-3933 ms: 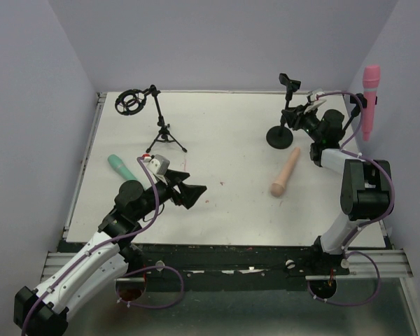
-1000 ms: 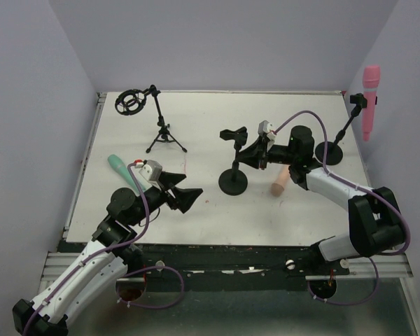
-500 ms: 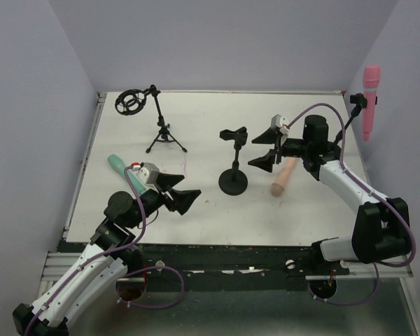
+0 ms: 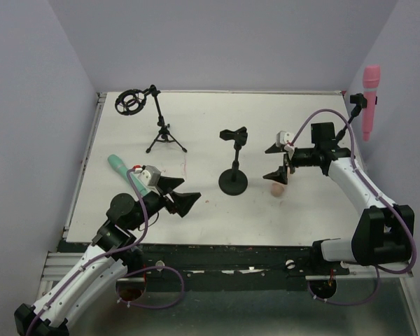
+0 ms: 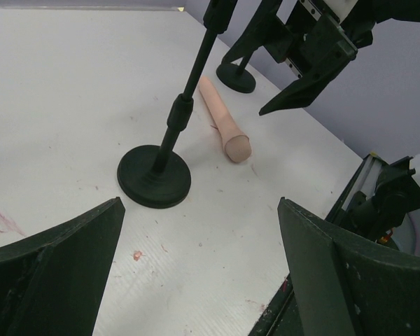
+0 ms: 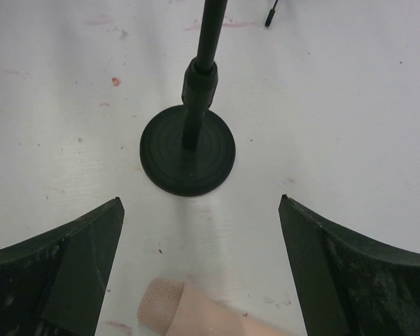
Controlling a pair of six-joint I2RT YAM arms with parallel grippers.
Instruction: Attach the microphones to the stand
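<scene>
Peach microphone [image 4: 276, 189]: lying right of centre, directly under the right gripper [image 4: 275, 162] — jaws standing spread, empty.
Left gripper [image 4: 181, 194]: spread too — sitting well apart.

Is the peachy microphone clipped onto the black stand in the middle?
No, the peach microphone lies flat on the table beside the round-base stand, not in its clip.

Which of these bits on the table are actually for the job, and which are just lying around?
For the job: pink microphone, peach microphone, teal microphone, round-base stand, tripod stand, clip stand holding the pink one.

Just lying about: only red smudges on the table.
</scene>
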